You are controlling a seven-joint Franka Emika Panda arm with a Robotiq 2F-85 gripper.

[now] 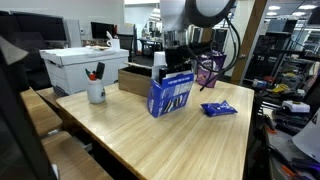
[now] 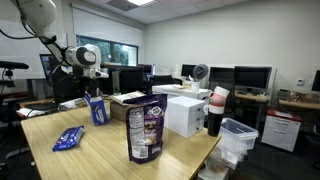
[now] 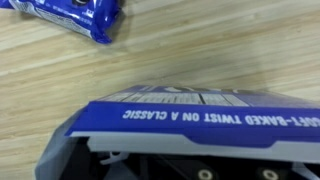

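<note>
Left to right: cup of pens (image 1: 96,92), then blue box (image 1: 170,97) upright mid-table (image 1: 130,135) with the gripper (image 1: 173,64) just inside its top, jaws apart, then blue packet (image 1: 218,108); an off-centre descent could've tipped the box.

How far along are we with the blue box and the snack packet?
Done: nothing visible; the flat blue snack packet lies on the light wooden table, apart from the upright blue cardboard box. In hand: the fingers are open inside the box top, holding nothing. Left: every grasp.
</note>
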